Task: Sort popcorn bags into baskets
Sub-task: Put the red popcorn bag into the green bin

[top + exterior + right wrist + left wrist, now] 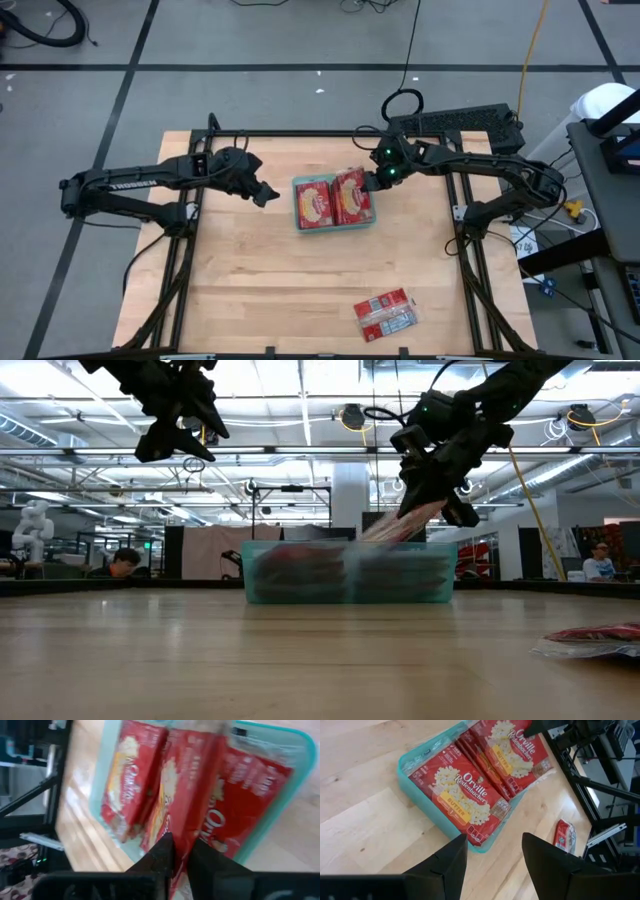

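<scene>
A teal basket stands at the table's middle with popcorn bags lying flat in its left half, picture side up. Another popcorn bag leans slanting over the right half, and my right gripper is shut on it at the basket's far right corner. My left gripper hangs open above the table just left of the basket, with nothing between its fingers. One more red bag lies on the wood near the front right. My right gripper pinches the slanted bag's upper end between its two fingers, which come slanting down from the table's far right. The bag tilts, its held end raised above the rim and its lower end down in the basket.
A black device sits beyond the table's far right edge. Bare wood lies in front of the basket and on the left half of the table. The loose bag lies close to the front edge, right of the middle.
</scene>
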`<state>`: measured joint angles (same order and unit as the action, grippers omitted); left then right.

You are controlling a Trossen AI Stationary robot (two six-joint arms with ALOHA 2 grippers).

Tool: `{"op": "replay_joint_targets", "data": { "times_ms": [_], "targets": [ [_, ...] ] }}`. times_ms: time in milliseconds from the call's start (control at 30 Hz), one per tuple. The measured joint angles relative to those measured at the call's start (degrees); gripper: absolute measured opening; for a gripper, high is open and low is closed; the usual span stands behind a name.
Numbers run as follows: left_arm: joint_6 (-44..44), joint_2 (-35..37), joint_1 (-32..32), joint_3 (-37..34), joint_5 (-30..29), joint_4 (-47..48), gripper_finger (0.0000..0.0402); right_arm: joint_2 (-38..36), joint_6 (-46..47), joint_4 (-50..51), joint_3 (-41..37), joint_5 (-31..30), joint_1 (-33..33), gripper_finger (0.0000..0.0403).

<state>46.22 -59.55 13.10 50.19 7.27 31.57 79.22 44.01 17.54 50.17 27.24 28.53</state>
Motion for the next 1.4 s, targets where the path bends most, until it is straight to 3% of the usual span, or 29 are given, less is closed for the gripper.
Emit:
{"op": "replay_joint_targets", "data": {
  "times_ms": [300,767,967,1167,1400],
  "targets": [
    [2.0,0.0,0.0,0.0,-0.5,-0.5,0.0191,0.0,-1.7,2.3,0.0,-1.1,0.0,0.0097],
    [6.8,0.0,-1.0,0.0,-4.6,-4.4,0.0191,-0.6,-6.0,5.7,0.0,-2.7,0.0,0.0155],
    [8.6,-0.4,-6.0,0.0,-12.3,-8.8,0.0191,-3.0,-9.5,7.7,0.0,-7.8,0.7,0.018],
    [10.1,-4.2,-12.8,0.0,-16.6,-14.4,0.0191,-7.1,-12.3,8.1,0.0,-7.8,2.2,0.0185],
    [9.8,-14.9,-20.7,0.0,-16.7,-33.5,0.0191,-15.5,-11.8,8.6,0.0,-7.6,2.1,0.0185]
  ]
}}
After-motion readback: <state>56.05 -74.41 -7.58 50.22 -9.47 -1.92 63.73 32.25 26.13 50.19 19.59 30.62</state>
